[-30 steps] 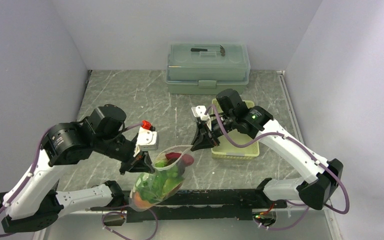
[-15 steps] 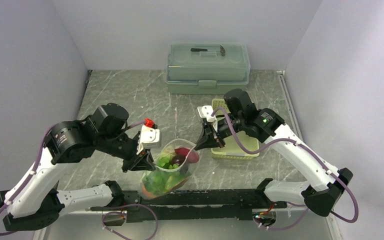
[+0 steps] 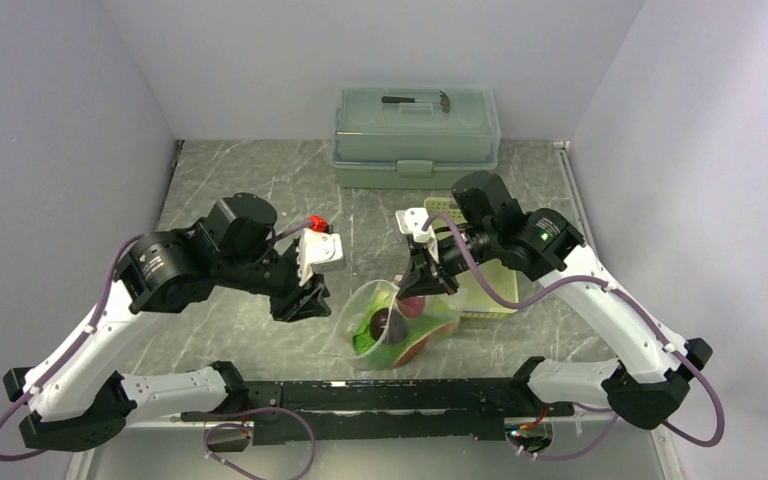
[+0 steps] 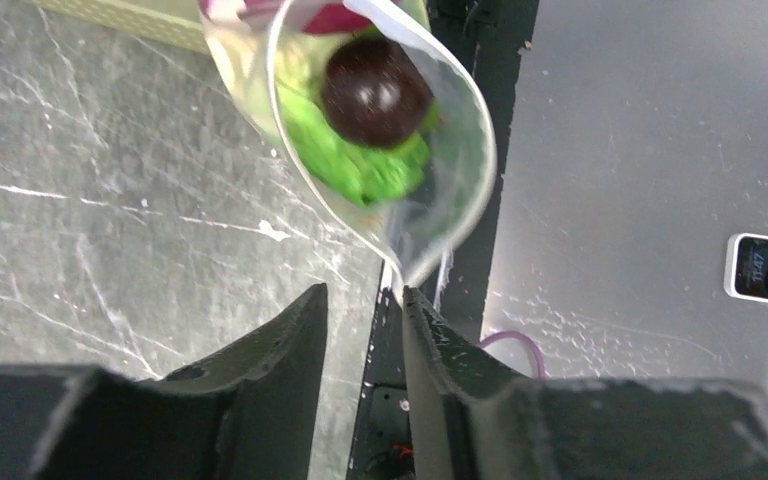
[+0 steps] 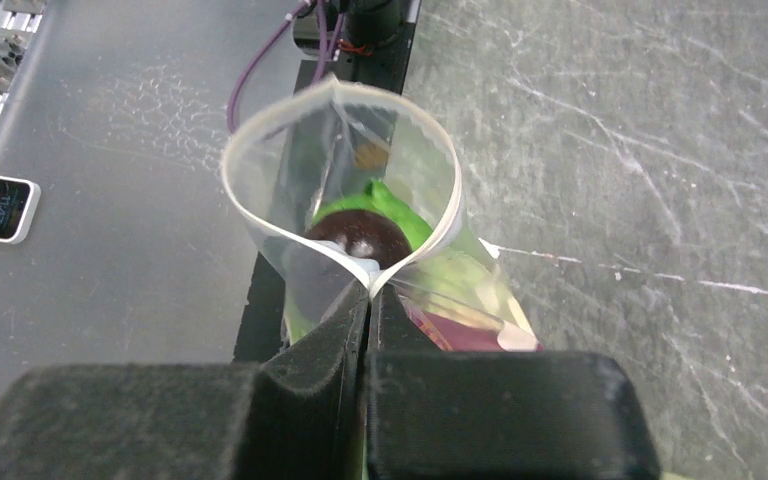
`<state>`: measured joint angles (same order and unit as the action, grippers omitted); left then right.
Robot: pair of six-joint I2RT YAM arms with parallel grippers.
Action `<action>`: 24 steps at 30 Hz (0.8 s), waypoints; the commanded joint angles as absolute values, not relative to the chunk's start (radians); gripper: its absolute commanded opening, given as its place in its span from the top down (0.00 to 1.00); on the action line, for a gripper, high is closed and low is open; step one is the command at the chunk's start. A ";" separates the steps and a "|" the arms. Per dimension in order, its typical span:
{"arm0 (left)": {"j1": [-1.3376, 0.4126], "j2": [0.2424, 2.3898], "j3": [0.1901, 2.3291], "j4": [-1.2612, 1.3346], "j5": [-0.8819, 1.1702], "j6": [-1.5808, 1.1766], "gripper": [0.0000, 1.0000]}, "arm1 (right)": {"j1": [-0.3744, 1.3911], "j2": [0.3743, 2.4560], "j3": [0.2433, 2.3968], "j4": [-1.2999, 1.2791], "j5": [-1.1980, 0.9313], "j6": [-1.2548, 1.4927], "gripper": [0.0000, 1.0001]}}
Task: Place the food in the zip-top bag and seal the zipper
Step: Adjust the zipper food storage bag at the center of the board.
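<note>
The bag (image 3: pixel 390 325), mouth open over lettuce (image 4: pixel 360 165) and a dark piece (image 4: pixel 375 90), is being held beside the tray (image 3: pixel 487 302) by the right gripper (image 5: pixel 370 300), clamped on its corner. The left gripper (image 4: pixel 365 295) is being held partly open, grasping nothing, farther from the tray.

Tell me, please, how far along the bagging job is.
Done: lettuce and the dark round piece sit inside the zip-top bag. In hand: the right gripper has its jaws shut on the bag's mouth edge; the left gripper is open, holding nothing. Left: the zipper gapes wide and needs pressing shut.
</note>
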<state>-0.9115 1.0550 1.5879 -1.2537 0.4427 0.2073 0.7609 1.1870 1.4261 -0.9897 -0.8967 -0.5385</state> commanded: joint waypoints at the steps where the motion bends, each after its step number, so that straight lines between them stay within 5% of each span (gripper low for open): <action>1: -0.916 1.077 1.572 -1.096 0.443 0.190 0.60 | 0.795 1.222 1.530 -1.026 -0.861 -0.534 1.00; 24: -0.916 0.920 1.264 -0.570 0.469 0.096 0.55 | 0.959 1.430 1.831 -1.211 -0.667 -0.373 1.00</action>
